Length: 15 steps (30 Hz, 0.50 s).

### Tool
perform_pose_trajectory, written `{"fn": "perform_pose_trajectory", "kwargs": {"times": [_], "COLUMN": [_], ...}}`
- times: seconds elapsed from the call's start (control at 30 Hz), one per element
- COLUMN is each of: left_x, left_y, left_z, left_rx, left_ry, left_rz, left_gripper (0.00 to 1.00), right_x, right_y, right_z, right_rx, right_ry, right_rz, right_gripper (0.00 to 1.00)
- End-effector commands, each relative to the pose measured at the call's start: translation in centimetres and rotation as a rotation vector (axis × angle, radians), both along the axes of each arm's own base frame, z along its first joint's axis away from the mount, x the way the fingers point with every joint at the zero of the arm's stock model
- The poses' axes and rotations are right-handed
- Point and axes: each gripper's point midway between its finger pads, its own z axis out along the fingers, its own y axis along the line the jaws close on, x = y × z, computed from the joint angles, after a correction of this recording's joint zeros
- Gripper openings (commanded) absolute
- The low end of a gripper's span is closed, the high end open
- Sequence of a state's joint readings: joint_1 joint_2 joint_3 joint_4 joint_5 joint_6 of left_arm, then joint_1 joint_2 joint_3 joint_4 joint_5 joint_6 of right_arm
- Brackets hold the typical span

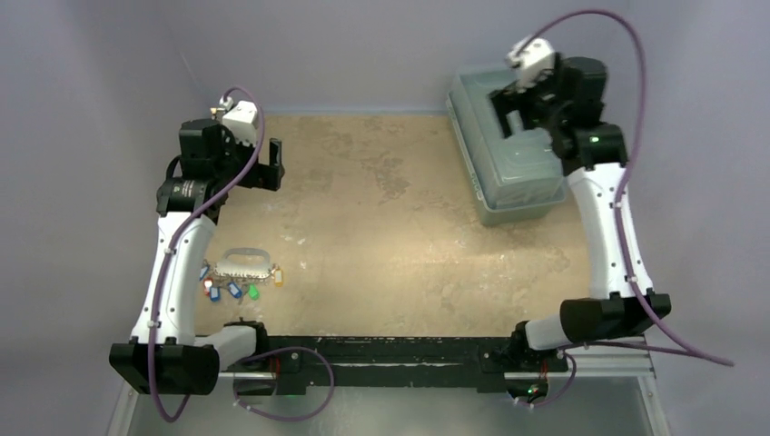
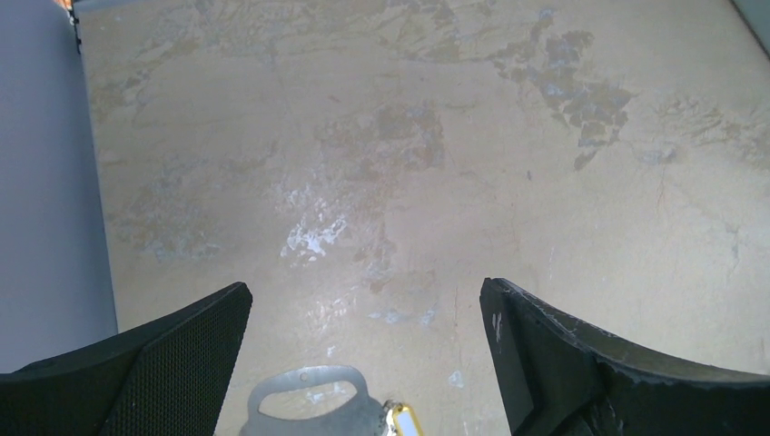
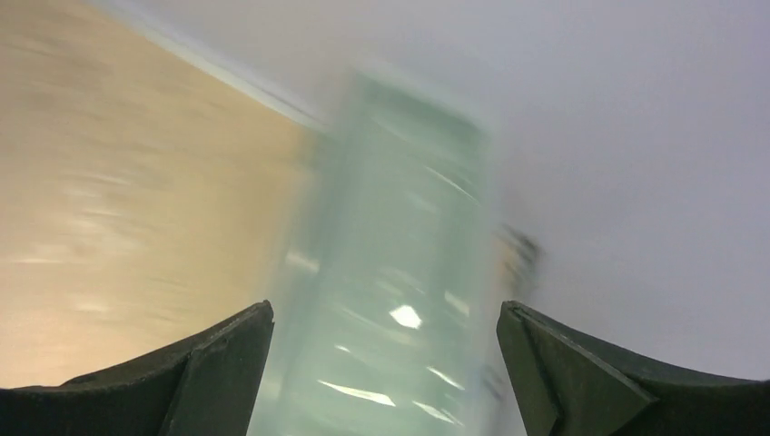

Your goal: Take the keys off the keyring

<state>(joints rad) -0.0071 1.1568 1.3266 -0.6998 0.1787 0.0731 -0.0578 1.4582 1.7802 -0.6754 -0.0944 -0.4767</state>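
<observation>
Keyring [image 1: 245, 262] lies flat near the left base, keys [image 1: 232, 288] bunched along it, none off yet. Left gripper [image 2: 365, 289] spread wide beyond it, likely lining up. Right gripper [image 3: 385, 309] spread too, moving fast over clear bin [image 1: 522, 177], view blurred.

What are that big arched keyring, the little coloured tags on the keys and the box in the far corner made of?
The keyring looks like metal: pale silver-grey with a dull shine. The tags look like plastic, in flat bright blue, green, red and orange. The box seems to be translucent plastic, pale greenish with glossy highlights, though the right wrist view of it is blurred.
</observation>
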Motion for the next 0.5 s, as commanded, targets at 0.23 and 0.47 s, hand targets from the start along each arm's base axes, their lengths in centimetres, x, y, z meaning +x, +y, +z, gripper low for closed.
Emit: {"fn": "perform_pose_trajectory", "kwargs": {"times": [0.23,0.47], "left_x": [-1.4,-5.4], "left_y": [3.3,11.1], "left_z": [-4.6,-10.1], "left_rx": [0.201,0.489], "left_ry": [0.242,0.544], "left_rz": [-0.041,-0.17], "left_gripper": [0.99,0.99], "right_x": [-4.0,-4.9], "right_y": [21.9,19.7], "right_z": [-14.0,-20.7], "right_rx": [0.168,0.089], "right_ry": [0.441,0.555], "right_rz": [0.492,0.431], "right_gripper": [0.99,0.99]}}
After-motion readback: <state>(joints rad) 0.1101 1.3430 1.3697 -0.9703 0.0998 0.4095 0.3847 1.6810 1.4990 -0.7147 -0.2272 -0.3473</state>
